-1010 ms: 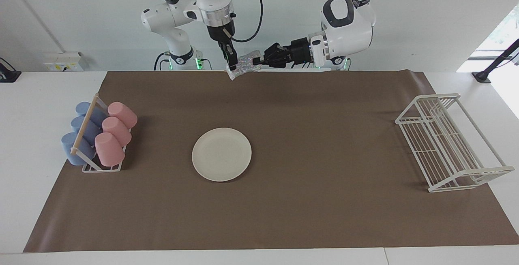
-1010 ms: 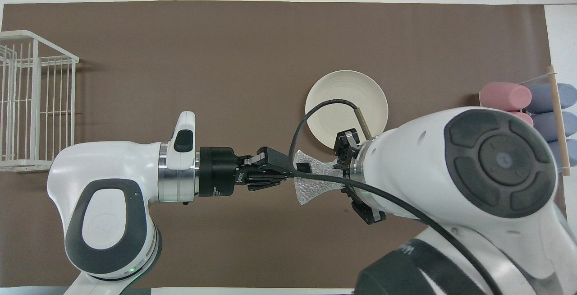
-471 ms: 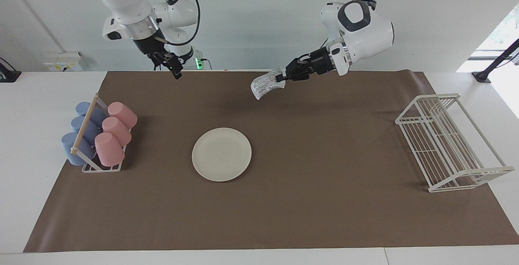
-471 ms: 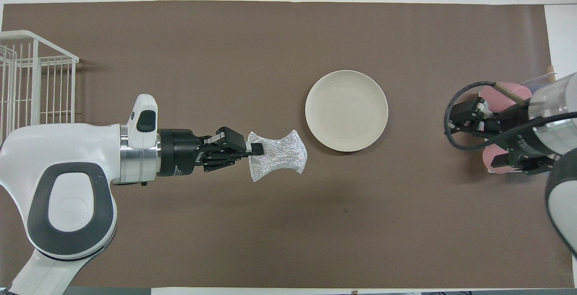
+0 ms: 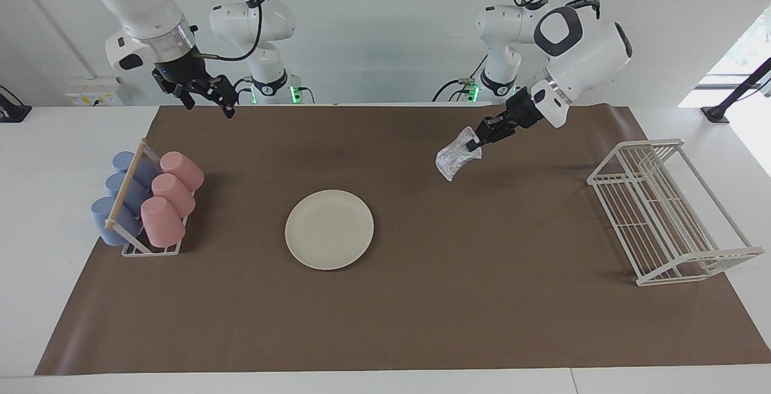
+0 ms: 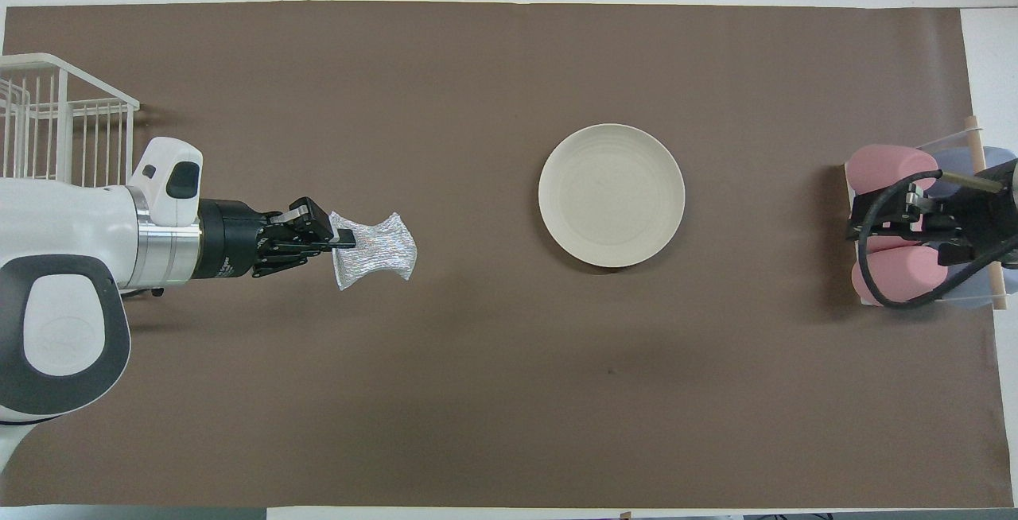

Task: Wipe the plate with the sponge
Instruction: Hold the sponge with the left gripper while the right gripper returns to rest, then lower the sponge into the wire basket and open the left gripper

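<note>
up in the air, the left gripper (image 5: pixel 474 143) pinches one edge of the sponge (image 5: pixel 454 155), which hangs over bare brown mat (image 5: pixel 421 322) between the plate (image 5: pixel 329 229) and the white wire rack (image 5: pixel 668 213). the plate lies flat mid-mat. the right gripper (image 5: pixel 208 96), fingers spread and holding nothing, hangs above the cup rack (image 5: pixel 144 204) end.
</note>
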